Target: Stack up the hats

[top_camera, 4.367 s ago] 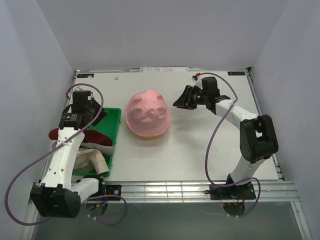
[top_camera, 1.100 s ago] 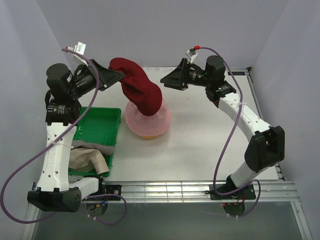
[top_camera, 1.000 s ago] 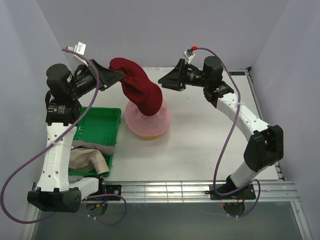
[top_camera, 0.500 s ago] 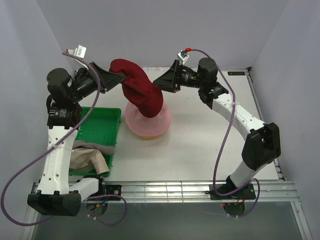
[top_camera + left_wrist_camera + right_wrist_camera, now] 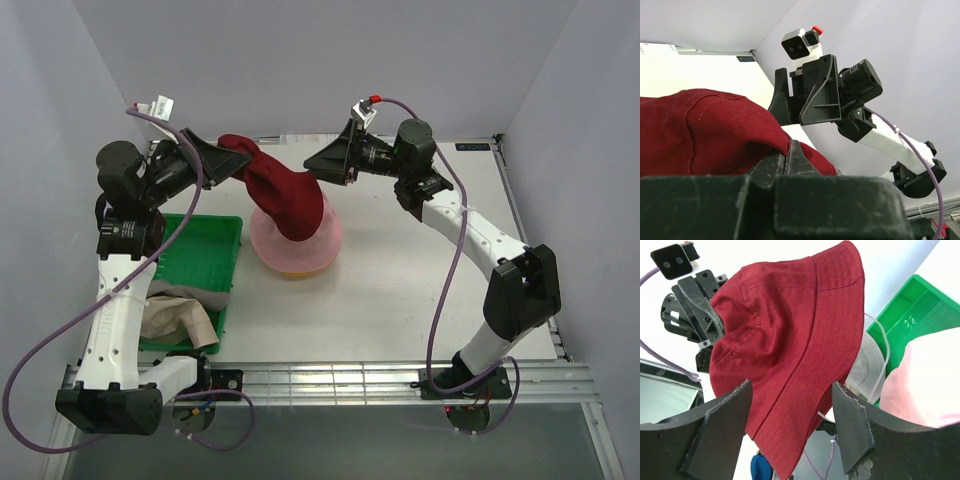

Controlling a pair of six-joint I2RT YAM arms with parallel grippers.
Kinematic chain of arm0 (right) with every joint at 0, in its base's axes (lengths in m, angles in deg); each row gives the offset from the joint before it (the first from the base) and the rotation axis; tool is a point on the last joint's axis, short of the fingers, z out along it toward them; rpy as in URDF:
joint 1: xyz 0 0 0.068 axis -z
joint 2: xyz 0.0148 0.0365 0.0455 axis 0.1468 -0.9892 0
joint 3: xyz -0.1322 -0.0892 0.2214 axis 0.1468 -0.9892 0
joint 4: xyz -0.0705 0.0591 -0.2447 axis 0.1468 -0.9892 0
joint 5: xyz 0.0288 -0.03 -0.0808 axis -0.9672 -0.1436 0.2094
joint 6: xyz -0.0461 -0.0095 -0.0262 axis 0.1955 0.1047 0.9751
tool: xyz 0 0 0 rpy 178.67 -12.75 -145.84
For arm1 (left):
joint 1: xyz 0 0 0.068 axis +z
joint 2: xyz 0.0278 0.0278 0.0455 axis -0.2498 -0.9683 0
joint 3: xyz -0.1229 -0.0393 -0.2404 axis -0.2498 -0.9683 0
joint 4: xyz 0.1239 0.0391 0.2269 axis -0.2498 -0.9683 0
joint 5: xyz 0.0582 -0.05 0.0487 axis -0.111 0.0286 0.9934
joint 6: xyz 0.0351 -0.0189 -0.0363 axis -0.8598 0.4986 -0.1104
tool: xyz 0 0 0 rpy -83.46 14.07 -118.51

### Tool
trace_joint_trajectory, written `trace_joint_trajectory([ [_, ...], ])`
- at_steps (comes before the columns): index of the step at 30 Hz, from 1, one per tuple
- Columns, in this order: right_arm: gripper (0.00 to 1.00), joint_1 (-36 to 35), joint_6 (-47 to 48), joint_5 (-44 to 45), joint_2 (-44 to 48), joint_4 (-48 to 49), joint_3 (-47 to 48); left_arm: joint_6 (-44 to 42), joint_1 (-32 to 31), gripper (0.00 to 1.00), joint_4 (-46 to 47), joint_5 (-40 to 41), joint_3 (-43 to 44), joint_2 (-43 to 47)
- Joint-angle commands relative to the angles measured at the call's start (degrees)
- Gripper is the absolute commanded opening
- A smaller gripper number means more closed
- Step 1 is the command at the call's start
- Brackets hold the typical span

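Big picture first: the counter point(image 5: 420, 290) carries the pale pink hat point(image 5: 300, 250) at its middle, with a sliver of yellow-orange hat point(image 5: 293, 272) peeking from beneath it, so that pile is already two deep. Left of the pink hat sits the green tray point(image 5: 205, 245), a beige hat point(image 5: 180, 320) and something grey crumpled at its near end.

Now the action. The dark red hat point(image 5: 285, 195), down by the tray a few seconds ago, hangs directly over the pink hat, its lower edge well above the pink crown. It sits a touch lower than half a second back. The left pincer point(image 5: 238, 160), up and to the left of the pink hat, stays clenched on the red crown.

And here comes the right arm, swinging in from the far right of the pink hat! Its pincer point(image 5: 312, 165) has reached the red hat's other edge, jaws spread but narrowing around the fabric. No firm grasp that I can see yet. Looks like a two-handed spread, to open the red hat and seat it squarely on the pile.
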State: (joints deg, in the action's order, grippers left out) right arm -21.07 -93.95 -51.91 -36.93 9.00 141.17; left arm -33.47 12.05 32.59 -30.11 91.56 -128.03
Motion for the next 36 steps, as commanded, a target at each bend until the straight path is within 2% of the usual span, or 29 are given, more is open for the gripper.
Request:
trace_joint_trajectory([
  [1,0.7,-0.63,-2.0,-1.6,0.13,5.89,-0.48,-1.51,0.13,0.0,2.27,-0.06,-0.64,2.68],
  [11,0.7,-2.03,-3.14,-1.87,-0.66,7.04,-1.45,-1.08,0.13,0.0,13.78,1.27,-3.36,6.12],
  [18,0.69,-2.3,-4.55,-2.13,-0.93,8.45,-1.28,-0.28,0.13,0.0,16.61,0.56,-6.26,6.21],
  [21,0.62,-2.3,-4.55,-1.87,-0.84,8.18,-0.93,-1.24,0.13,0.0,14.68,0.47,-6.35,5.94],
  [26,0.37,-2.74,-4.73,-2.13,-1.19,7.92,0.3,-2.13,0.13,0.0,11.25,1.26,-6.88,7.26],
  [30,0.24,-3.0,-4.29,-2.39,-1.1,7.31,0.39,-3.97,0.13,0.0,1.78,4.68,-3.9,7.35],
  [32,0.17,-2.91,-3.59,-2.4,-0.93,6.43,0.48,-4.59,0.13,0.0,-7.0,9.06,-0.66,6.56],
  [34,0.12,-2.91,-0.87,-2.05,-0.66,2.84,1.09,-4.85,0.13,0.0,-15.42,10.92,1.63,4.81],
  [36,0.09,-3.0,4.12,-1.17,-0.66,-3.38,2.15,-4.68,0.13,0.0,-19.76,12.86,4.01,4.01],
])
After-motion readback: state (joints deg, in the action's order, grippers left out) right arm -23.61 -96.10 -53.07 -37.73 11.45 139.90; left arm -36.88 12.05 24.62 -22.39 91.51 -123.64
